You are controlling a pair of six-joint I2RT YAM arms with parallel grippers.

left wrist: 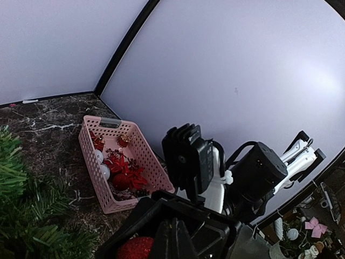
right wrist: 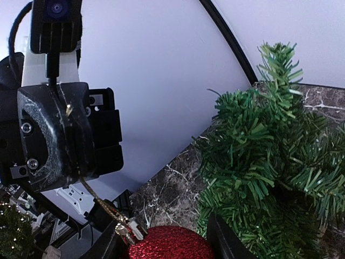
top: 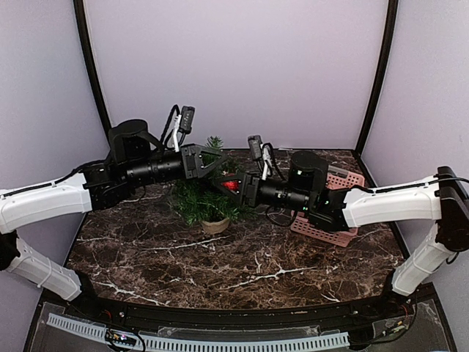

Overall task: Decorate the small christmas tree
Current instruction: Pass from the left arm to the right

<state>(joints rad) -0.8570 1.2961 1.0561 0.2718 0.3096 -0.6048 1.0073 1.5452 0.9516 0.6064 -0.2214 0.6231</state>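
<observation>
While the right gripper [right wrist: 168, 240] is clamped on the red ball [right wrist: 173, 247] and the left gripper [right wrist: 69, 137] is pinched together on its gold string [right wrist: 99, 200], the string runs taut between them. This looks like the moment to hang the ball on the tree [top: 205, 202]. The tree stands mid-table on its tan base, just beside both grippers, and the pink basket [top: 333, 231] sits well apart to the right. To do it well, I would leave the string stretched so the loop stays readable. The left gripper should then carry the loop over a stiff outer branch tip rather than into the dense needles. The ball is best let go only once the loop has caught, or it may swing and slip off. Gentle moves matter, since the light tree could tip.
</observation>
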